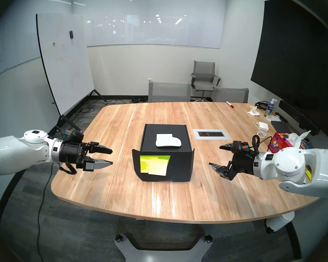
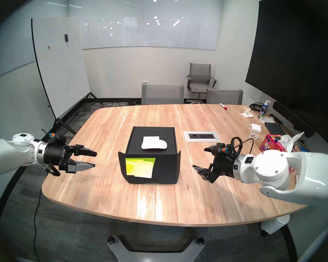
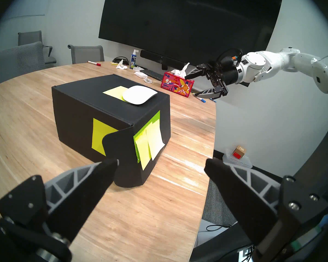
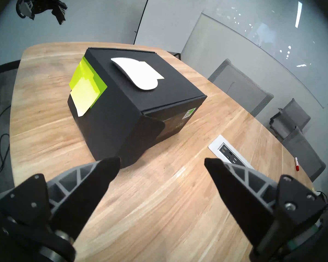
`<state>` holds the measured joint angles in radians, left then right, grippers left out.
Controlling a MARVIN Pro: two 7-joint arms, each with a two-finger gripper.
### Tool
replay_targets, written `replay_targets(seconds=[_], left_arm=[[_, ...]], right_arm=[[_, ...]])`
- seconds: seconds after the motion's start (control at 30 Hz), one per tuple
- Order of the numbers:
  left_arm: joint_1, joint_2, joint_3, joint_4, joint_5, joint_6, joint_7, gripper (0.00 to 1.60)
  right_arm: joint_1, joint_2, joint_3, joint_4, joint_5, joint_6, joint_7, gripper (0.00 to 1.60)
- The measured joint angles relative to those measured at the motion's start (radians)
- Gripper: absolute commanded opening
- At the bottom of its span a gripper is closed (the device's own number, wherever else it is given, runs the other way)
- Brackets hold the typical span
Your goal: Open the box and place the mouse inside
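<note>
The black box (image 1: 167,159) sat closed near the middle of the wooden surface (image 1: 178,199), yellow-green sticky notes (image 1: 154,164) on its near face. The white mouse (image 1: 168,142) lay on its lid, partly over a pale note. The left pincer (image 1: 112,157) and right pincer (image 1: 214,155) hung on either side, well apart from the box, both spread wide and empty.
</note>
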<state>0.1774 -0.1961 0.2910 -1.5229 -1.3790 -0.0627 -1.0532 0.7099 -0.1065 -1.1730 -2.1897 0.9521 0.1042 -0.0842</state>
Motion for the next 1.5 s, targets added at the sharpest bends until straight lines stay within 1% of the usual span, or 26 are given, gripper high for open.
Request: replay_targets(seconds=[0.2,0.37,0.5,0.7,0.87,0.93,1.0,1.17,1.33,1.5], left_arm=[[0.0,0.0,0.0,0.0,0.0,0.0,0.0,1.6],[0.0,0.0,0.0,0.0,0.0,0.0,0.0,1.6],[0.0,0.0,0.0,0.0,0.0,0.0,0.0,1.6],[0.0,0.0,0.0,0.0,0.0,0.0,0.0,1.6],[0.0,0.0,0.0,0.0,0.0,0.0,0.0,1.6],[0.0,0.0,0.0,0.0,0.0,0.0,0.0,1.6],[0.0,0.0,0.0,0.0,0.0,0.0,0.0,1.6],[0.0,0.0,0.0,0.0,0.0,0.0,0.0,1.6],[0.0,0.0,0.001,0.0,0.0,0.0,0.0,1.6],[0.0,0.0,0.001,0.0,0.0,0.0,0.0,1.6]], right_arm=[[0.038,0.0,-0.004,0.023,0.036,-0.096,0.029,1.6],[0.07,0.0,-0.035,0.043,0.053,-0.148,0.074,1.6],[0.101,0.001,-0.074,0.069,0.065,-0.189,0.151,1.6],[0.132,0.001,-0.101,0.101,0.073,-0.221,0.253,1.6],[0.15,0.002,-0.101,0.129,0.066,-0.238,0.343,1.6],[0.153,0.002,-0.098,0.134,0.063,-0.242,0.362,1.6],[0.156,-0.001,-0.093,0.146,0.059,-0.252,0.397,1.6],[0.15,-0.032,-0.079,0.175,0.074,-0.286,0.433,1.6],[0.126,-0.076,-0.067,0.198,0.094,-0.321,0.44,1.6],[0.103,-0.104,-0.057,0.212,0.107,-0.343,0.442,1.6]])
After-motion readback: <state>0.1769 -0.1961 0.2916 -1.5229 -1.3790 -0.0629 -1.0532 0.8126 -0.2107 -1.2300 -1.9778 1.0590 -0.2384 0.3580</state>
